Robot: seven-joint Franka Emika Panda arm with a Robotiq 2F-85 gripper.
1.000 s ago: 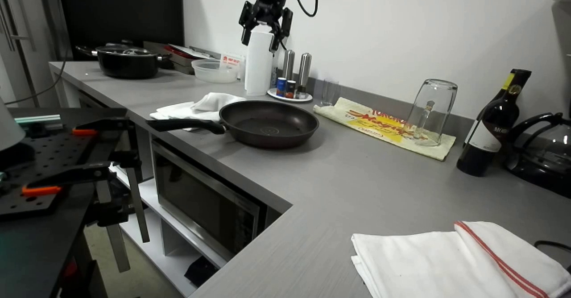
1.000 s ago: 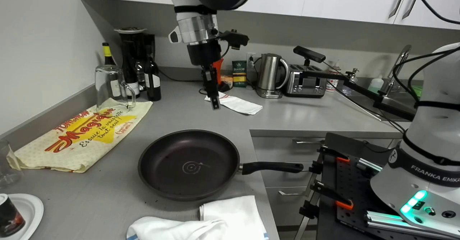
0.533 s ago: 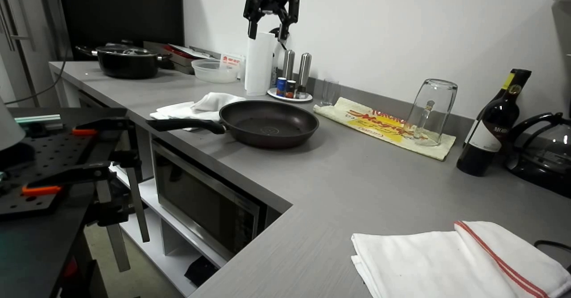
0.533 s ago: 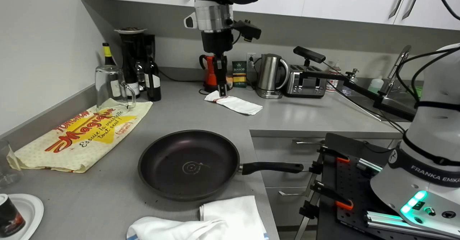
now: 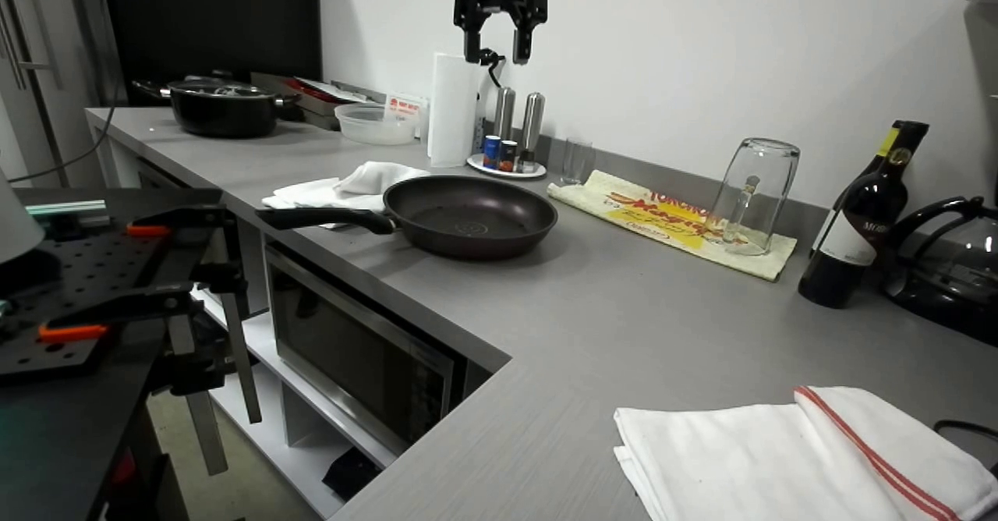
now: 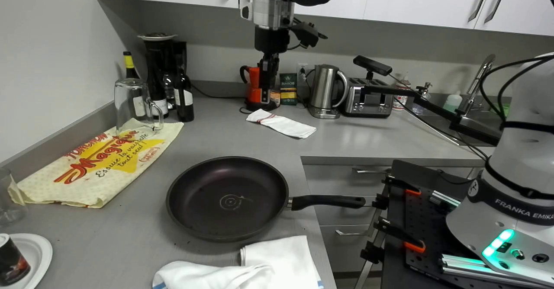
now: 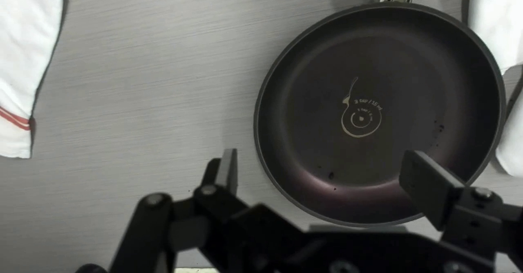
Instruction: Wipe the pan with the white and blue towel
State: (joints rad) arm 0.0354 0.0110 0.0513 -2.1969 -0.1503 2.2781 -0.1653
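Observation:
The dark frying pan [image 6: 227, 176] sits on the grey counter in both exterior views [image 5: 472, 221], and in the wrist view [image 7: 318, 72]. A few dark specks show inside it. The white towel with blue marks [image 6: 281, 254] lies crumpled beside the pan, next to its handle side; it also shows in an exterior view [image 5: 382, 178] and at the right edge of the wrist view [image 7: 496, 23]. My gripper [image 7: 320, 152] is open and empty, high above the counter, in both exterior views [image 5: 497, 54] [image 6: 265, 100]. Its fingers stand wide apart.
A white towel with red stripes [image 5: 803, 451] lies on the counter. A yellow printed cloth [image 6: 104, 163] with an upturned glass mug [image 6: 132, 103] lies by the wall. A wine bottle [image 5: 861, 217], a kettle [image 6: 325, 90] and a toaster [image 6: 368, 98] stand farther along.
My open gripper has risen and moved away, to the right in both exterior views, and become more upright. The pan and towels have not moved.

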